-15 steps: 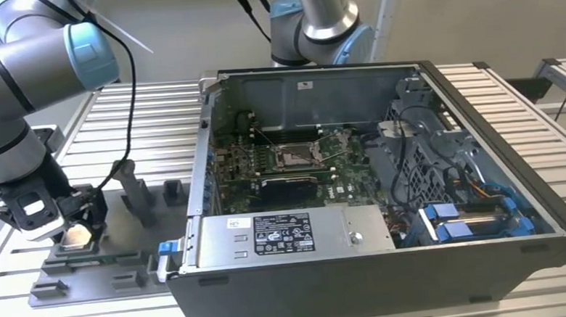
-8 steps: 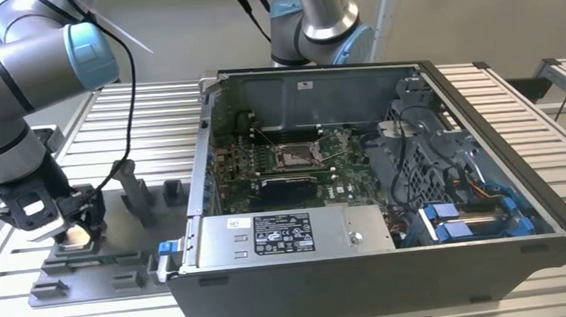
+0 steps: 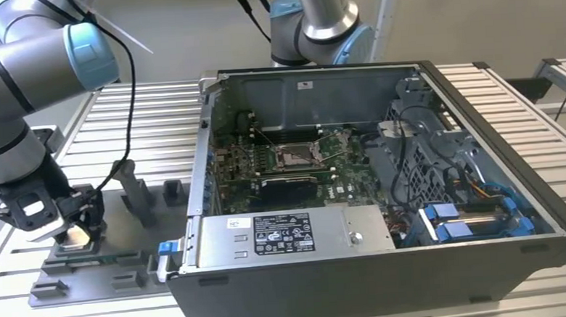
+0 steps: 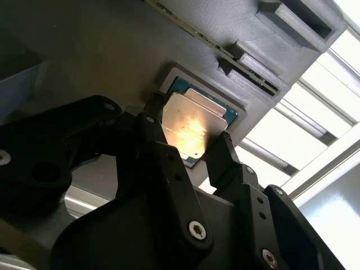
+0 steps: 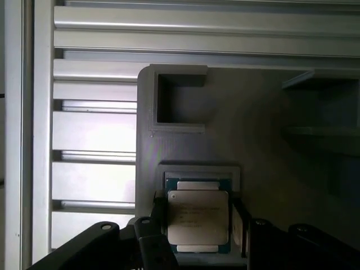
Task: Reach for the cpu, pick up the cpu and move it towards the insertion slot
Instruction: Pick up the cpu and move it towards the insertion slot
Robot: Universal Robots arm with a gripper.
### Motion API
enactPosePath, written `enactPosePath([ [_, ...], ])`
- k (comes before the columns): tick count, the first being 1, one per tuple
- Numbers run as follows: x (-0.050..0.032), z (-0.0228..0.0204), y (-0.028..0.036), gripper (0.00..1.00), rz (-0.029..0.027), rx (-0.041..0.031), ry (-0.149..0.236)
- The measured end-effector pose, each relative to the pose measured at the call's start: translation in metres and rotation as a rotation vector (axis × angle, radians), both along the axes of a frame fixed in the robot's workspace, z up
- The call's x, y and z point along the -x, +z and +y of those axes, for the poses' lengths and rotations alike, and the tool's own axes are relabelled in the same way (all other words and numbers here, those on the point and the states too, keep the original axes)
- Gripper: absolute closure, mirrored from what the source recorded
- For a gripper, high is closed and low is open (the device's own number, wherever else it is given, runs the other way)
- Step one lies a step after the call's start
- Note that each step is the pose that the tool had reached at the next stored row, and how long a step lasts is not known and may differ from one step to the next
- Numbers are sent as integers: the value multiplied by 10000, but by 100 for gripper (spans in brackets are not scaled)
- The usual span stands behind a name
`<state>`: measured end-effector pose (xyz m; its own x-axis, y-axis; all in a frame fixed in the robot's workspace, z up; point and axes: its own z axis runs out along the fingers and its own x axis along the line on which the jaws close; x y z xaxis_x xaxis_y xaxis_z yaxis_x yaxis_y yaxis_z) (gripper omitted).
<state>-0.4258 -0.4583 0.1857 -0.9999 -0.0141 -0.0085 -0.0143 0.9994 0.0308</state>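
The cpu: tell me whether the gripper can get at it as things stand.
Probably yes. The gripper hangs right at the cpu, which lies face up in its recess in the grey fixture plate, with nothing seen between them.

Silvery-grey cpu [image 5: 198, 219] on teal-green rim, dark grey fixture [image 5: 225, 112], green circuit board [image 3: 235, 172], blue-capped silver arm [image 3: 8, 78].

Claw [image 4: 189, 129] at cpu [image 4: 197, 115] (seated in grey fixture [image 4: 112, 50])
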Motion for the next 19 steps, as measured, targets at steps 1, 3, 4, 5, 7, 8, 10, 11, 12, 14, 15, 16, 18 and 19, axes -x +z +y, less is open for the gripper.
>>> enactPosePath([
  [1, 0, -1, 0, 100, 0, 0, 0],
  [3, 0, -1, 2, 100, -2, -2, 0],
  [4, 1, -2, 13, 100, -1, -1, 0],
  [5, 0, -2, 35, 100, 1, 0, 0],
  [7, 0, -1, 116, 100, -1, -1, 0],
  [8, 0, -1, 160, 100, 1, 0, 0],
  [10, 0, -1, 249, 100, -1, -1, 0],
  [11, 0, -1, 294, 100, 1, 1, 0],
  [12, -1, -1, 341, 100, 1, 0, 0],
  [14, -2, -1, 429, 100, 0, -1, 0],
  [15, -2, -1, 475, 100, 0, 0, -1],
  [16, -3, -1, 522, 100, -1, -1, -1],
  [18, -3, -1, 598, 100, -6, 1, -1],
  [19, -3, -2, 623, 100, -20, -1, 0],
])
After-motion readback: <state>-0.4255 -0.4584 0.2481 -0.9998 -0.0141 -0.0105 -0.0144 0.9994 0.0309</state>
